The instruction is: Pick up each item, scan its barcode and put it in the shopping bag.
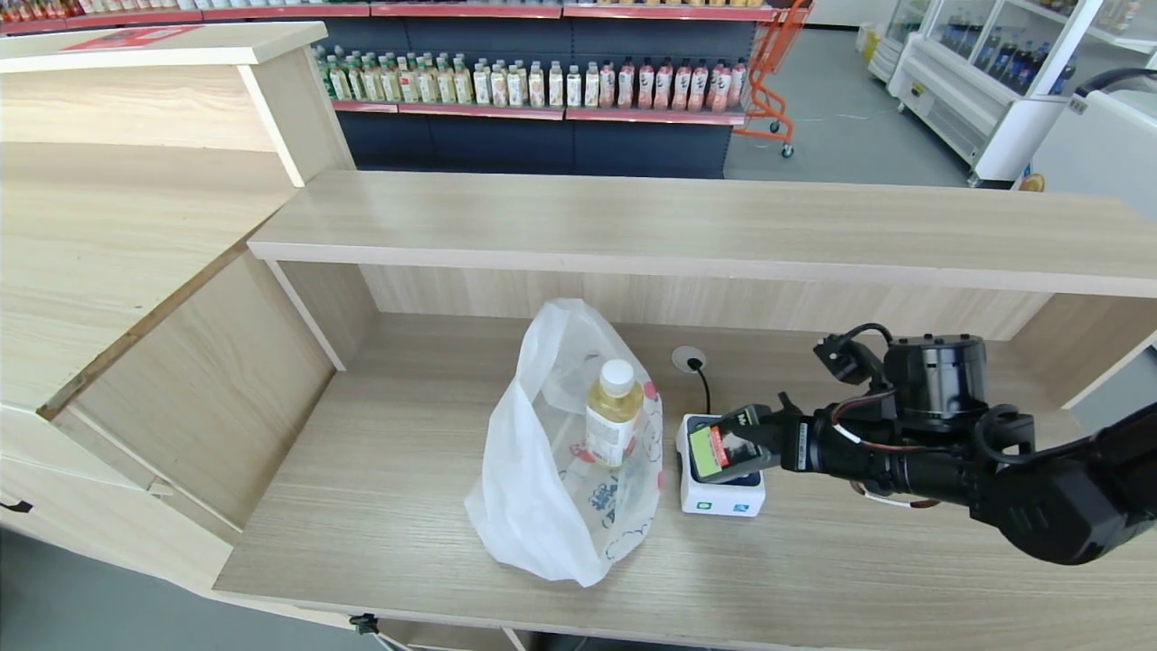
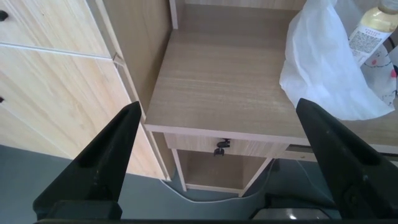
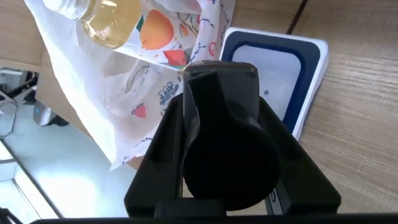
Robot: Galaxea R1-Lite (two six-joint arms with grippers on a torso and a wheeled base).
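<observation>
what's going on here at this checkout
The robot is scanning groceries. Its right end effector is shut on a small pack and holds it just over the scanner on the counter. A bottle already stands inside the white shopping bag next to the scanner. The left end effector is open and holds nothing, near the counter's front edge.

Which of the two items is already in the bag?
The yellow drink bottle with the white cap, standing inside the shopping bag. The other, a small item, is in the right gripper above the scanner.
</observation>
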